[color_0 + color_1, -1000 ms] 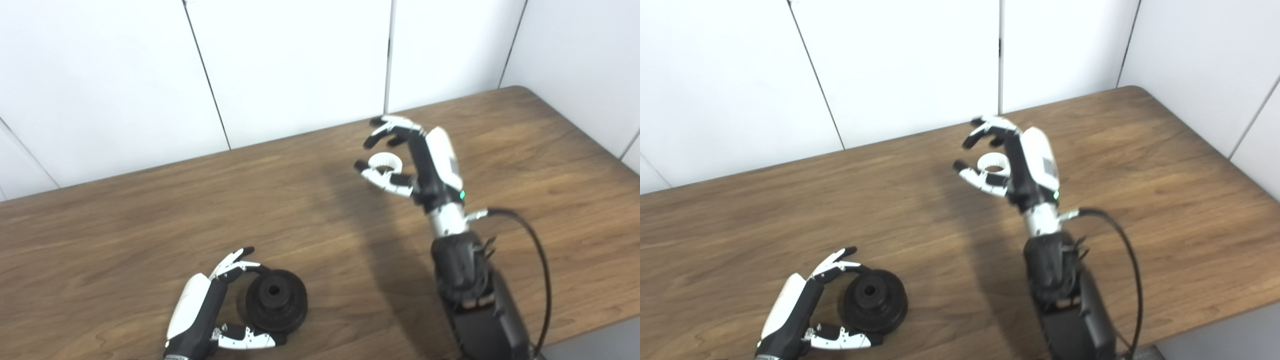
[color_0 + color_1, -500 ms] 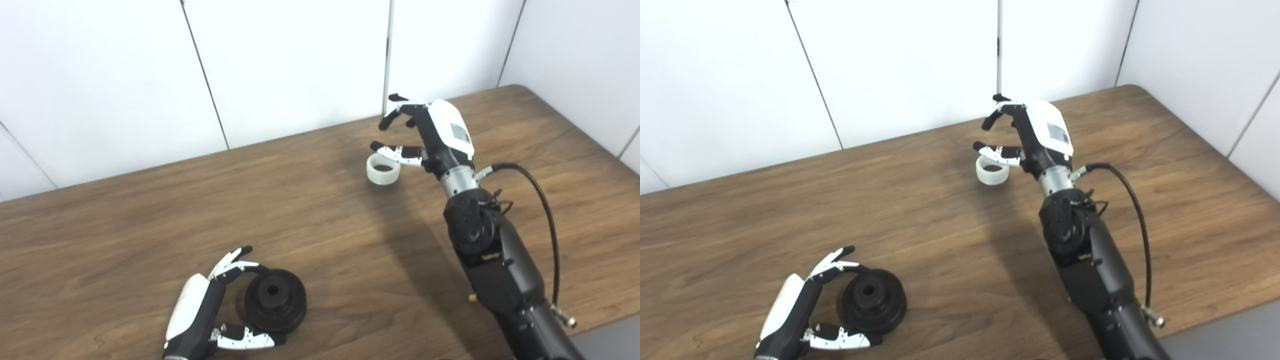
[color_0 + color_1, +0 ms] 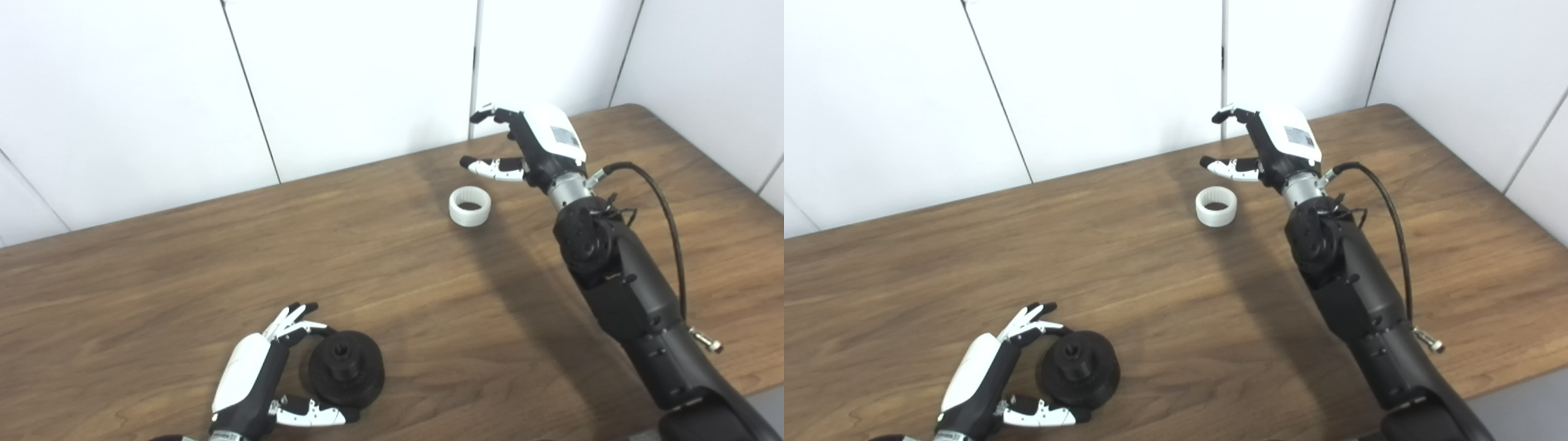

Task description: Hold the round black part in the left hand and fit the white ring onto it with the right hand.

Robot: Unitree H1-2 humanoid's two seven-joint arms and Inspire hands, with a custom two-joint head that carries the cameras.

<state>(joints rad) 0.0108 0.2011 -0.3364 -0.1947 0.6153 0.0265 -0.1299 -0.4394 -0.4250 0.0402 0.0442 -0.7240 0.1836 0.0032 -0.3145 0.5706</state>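
Note:
The round black part (image 3: 346,367) lies flat on the wooden table (image 3: 184,275) near the front left, its centre hole facing up. My left hand (image 3: 257,380) wraps it from the left, fingers against its far rim and thumb along its near rim. The white ring (image 3: 470,206) stands alone on the table at the back, right of centre. My right hand (image 3: 527,147) hovers open behind and to the right of the ring, apart from it, with the thumb pointing left and nothing between the fingers.
White wall panels (image 3: 367,79) rise right behind the table's far edge, close to the right hand. The black right forearm (image 3: 618,288) and its cable (image 3: 664,208) cross the table's right side. The rounded table corner (image 3: 637,110) is at the back right.
The right hand, which was cupped around the ring, has moved away toward the wall, leaving the ring on the table. The left hand and the black part have shifted slightly right.

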